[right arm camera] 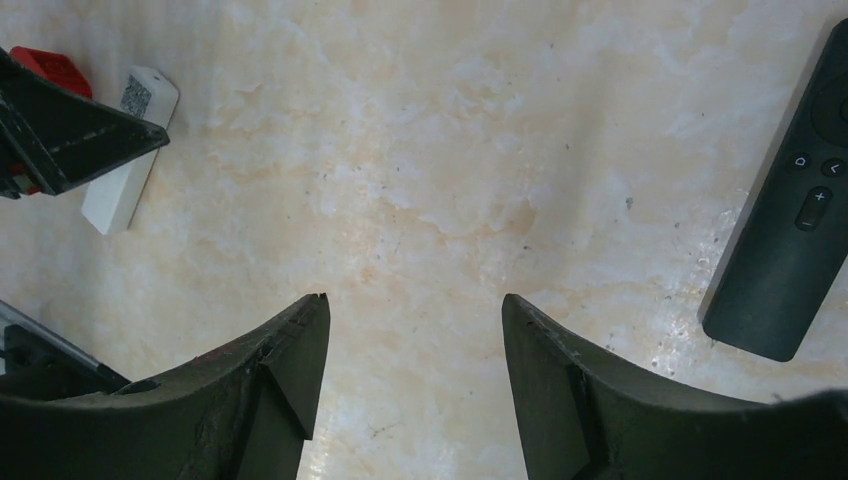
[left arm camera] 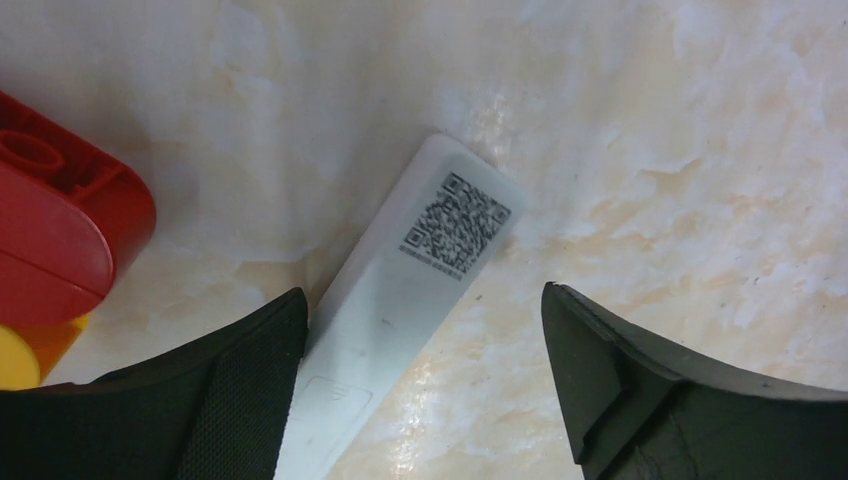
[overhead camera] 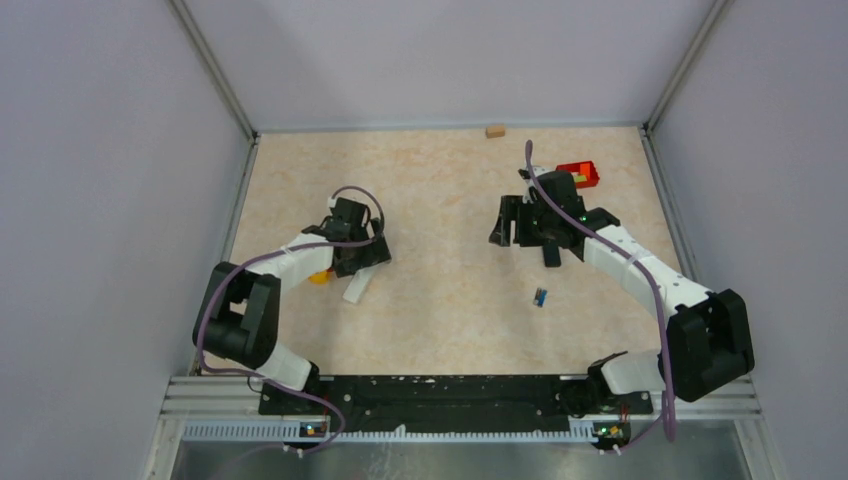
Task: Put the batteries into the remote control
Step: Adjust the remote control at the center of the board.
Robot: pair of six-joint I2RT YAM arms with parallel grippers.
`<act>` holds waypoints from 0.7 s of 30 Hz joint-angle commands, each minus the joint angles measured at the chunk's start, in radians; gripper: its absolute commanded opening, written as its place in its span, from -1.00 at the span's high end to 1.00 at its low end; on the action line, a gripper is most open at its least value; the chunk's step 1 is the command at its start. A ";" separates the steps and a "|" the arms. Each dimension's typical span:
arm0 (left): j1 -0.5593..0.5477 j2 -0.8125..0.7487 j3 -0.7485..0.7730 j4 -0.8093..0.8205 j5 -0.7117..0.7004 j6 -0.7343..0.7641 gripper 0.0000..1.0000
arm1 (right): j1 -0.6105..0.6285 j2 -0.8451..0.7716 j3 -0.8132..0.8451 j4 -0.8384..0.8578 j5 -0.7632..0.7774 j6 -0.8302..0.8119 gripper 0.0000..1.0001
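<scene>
A white remote lies back-up on the table, with a QR label and a cover outline near its lower end. My left gripper is open low over it, and the left finger touches its edge. From above, the left gripper is over this remote. Two small batteries lie side by side in front of my right arm. My right gripper is open and empty over bare table. A black remote lies buttons-up to its right. The two dark batteries are in view from above.
A red and yellow toy sits close to the left of the white remote. A red box stands behind the right arm at the back right. A small wooden block lies at the back wall. Grey walls enclose the table.
</scene>
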State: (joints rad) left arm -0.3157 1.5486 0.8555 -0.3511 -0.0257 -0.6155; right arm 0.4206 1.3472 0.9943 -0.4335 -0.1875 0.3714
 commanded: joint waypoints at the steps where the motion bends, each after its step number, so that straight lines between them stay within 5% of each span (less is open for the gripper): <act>1: -0.055 -0.063 -0.056 0.014 0.012 -0.032 -0.71 | -0.004 -0.026 -0.003 0.053 -0.030 0.023 -0.29; 10: -0.127 -0.045 -0.057 -0.001 -0.081 -0.061 -0.29 | -0.004 -0.043 -0.031 0.066 -0.061 0.046 -0.28; 16: -0.129 -0.080 -0.031 -0.013 -0.121 -0.094 -0.71 | 0.041 -0.044 -0.057 0.099 -0.100 0.035 -0.28; 21: -0.116 -0.177 -0.001 -0.055 -0.195 -0.112 -0.91 | 0.269 0.037 0.010 0.118 0.034 0.059 -0.34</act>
State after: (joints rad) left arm -0.4412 1.4773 0.7994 -0.3794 -0.1379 -0.6975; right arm 0.5278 1.3411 0.9428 -0.3779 -0.2245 0.4129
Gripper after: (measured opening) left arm 0.935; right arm 0.659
